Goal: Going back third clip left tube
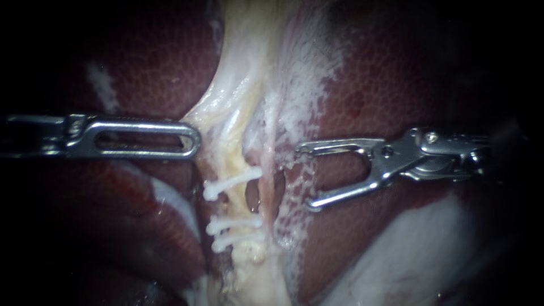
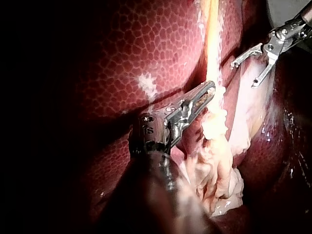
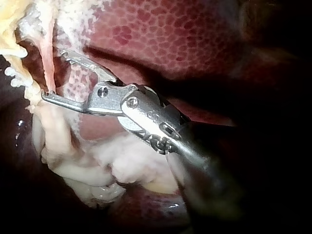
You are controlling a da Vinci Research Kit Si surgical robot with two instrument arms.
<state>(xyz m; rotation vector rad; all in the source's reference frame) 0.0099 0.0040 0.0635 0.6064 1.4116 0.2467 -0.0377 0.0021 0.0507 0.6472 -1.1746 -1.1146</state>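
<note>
Surgical lab: liver (image 1: 396, 73), clipped tube (image 1: 239, 205)

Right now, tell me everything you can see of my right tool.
The right tool is bright silver metal: two slim jaws on a pivot pin, at the end of a shaft that comes in from the right. The jaws stand wide open with nothing gripped. It lies over the liver, pointing at the clipped tube, short of the three white clips. In the right wrist view one jaw tip seems to touch a thin pink strand.
</note>
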